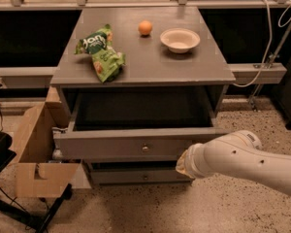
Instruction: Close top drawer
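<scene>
The top drawer [141,147] of the grey cabinet stands pulled out and looks empty inside, with a small round metal knob [145,148] at the centre of its front panel. My gripper [183,163] is at the end of the white arm [242,161], which reaches in from the lower right. It is against the right part of the drawer's front panel, below the rim. The arm's wrist hides its tips.
On the cabinet top [184,69] lie a green chip bag [101,52], an orange [145,27] and a white bowl [180,39]. A lower drawer [143,176] sits under the open one. An open cardboard box [35,152] stands at the left. A cable [266,42] hangs at the right.
</scene>
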`<state>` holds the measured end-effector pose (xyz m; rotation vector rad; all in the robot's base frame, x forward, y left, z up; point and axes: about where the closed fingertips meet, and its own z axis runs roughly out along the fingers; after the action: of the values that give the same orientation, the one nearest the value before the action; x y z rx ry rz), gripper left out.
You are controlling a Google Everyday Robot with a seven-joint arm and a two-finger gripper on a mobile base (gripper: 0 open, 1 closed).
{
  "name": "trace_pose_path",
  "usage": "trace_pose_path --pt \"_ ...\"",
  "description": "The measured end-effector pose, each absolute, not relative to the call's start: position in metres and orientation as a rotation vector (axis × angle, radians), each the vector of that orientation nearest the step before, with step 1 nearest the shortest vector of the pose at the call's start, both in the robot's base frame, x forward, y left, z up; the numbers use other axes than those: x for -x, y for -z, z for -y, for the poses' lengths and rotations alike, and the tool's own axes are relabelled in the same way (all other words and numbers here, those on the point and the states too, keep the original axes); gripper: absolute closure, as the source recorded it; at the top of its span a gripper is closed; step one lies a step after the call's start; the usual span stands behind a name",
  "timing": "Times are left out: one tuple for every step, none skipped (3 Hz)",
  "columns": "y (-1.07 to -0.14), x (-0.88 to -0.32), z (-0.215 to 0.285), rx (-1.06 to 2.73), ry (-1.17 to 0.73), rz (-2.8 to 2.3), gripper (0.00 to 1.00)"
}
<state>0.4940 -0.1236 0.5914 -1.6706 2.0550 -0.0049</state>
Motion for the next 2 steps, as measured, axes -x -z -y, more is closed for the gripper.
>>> trace_pose_path --pt "-0.586 -0.528 0.125 1.653 -0.011 -2.038 1.0" --pt "-0.556 -0.573 0.135 1.675 -0.065 -2.037 1.0"
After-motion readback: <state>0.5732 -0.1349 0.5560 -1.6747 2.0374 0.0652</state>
